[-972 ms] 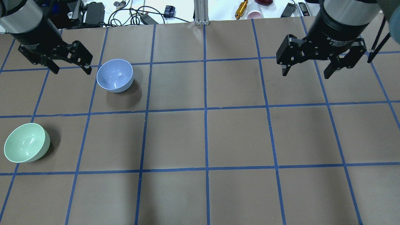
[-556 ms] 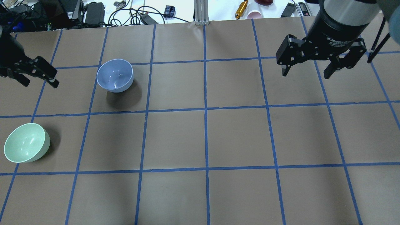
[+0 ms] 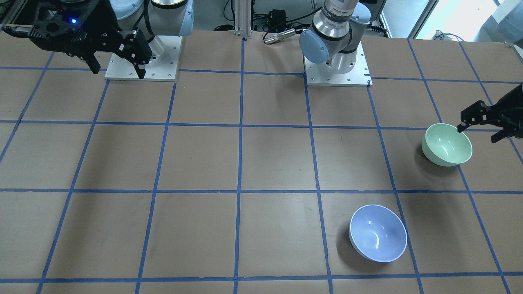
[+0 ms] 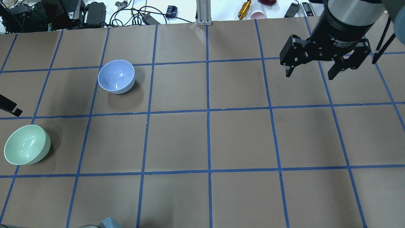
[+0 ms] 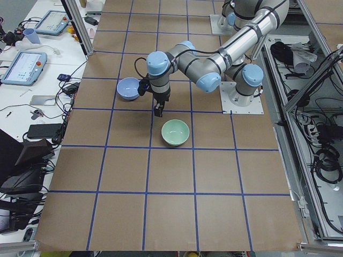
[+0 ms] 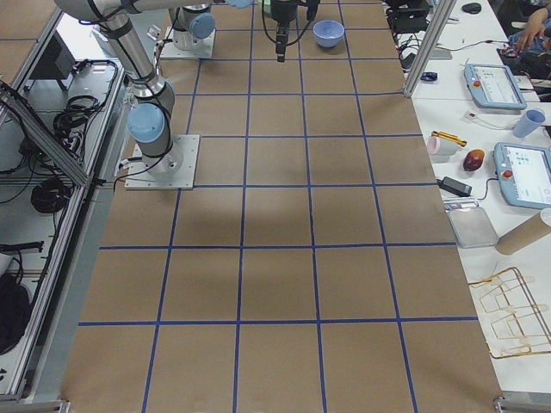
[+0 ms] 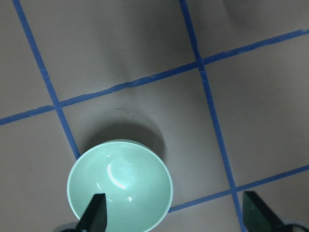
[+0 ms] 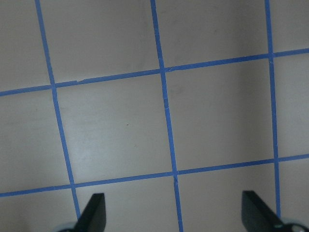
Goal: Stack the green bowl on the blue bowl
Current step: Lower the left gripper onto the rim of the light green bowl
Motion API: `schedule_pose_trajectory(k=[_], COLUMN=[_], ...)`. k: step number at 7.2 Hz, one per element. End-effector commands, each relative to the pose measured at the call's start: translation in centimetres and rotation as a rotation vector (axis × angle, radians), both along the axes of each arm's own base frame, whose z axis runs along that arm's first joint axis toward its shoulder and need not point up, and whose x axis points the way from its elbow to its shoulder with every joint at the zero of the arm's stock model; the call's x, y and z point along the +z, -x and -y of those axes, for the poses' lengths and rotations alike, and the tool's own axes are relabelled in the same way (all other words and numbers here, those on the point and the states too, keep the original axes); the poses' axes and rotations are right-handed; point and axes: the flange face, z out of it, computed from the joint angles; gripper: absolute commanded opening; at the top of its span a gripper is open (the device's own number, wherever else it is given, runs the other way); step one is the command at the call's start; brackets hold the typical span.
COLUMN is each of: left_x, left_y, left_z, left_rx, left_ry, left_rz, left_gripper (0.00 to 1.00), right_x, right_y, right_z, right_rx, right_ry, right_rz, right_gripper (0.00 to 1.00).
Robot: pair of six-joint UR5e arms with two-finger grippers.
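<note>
The green bowl (image 4: pixel 27 144) stands upright at the table's left near side; it also shows in the front view (image 3: pixel 446 144) and the left wrist view (image 7: pixel 119 186). The blue bowl (image 4: pixel 116 76) stands upright farther out and to the right of it, empty (image 3: pixel 378 232). My left gripper (image 3: pixel 477 134) is open and empty, and hovers well above the green bowl without touching it. In the overhead view only one fingertip (image 4: pixel 11 110) shows at the left edge. My right gripper (image 4: pixel 309 76) is open and empty, high over the table's far right.
Brown paper with a blue tape grid covers the table (image 4: pixel 208 139). Cables, chargers and small tools (image 4: pixel 133 12) lie beyond the far edge. The arm bases (image 3: pixel 337 69) stand on white plates at the robot's side.
My left gripper has moved from beside the blue bowl leftward and toward the robot, to the green bowl, almost leaving the overhead view. The right gripper and both bowls have stayed put.
</note>
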Motion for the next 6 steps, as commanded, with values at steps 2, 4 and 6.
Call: schedule_pose_trajectory(k=[2, 4, 6], left_x=[-6.6, -10.7, -13.1], left_y=[-7.5, -10.1, -10.4], left_z=[-3.4, -4.8, -5.7], left_rx=[0.065, 0.076, 0.091], left_ry=[-0.030, -0.012, -0.017], left_rz=[-0.052, -0.042, -0.054], left_gripper=[1.00, 1.00, 1.00], right_x=[0.0, -0.1, 0.0], right_y=[0.0, 0.0, 0.0], right_z=[0.0, 0.0, 0.0], right_rx=[0.000, 0.000, 0.000], right_ry=[0.001, -0.001, 0.001], right_rz=[0.000, 0.000, 0.000], right_gripper=[1.00, 1.00, 1.00])
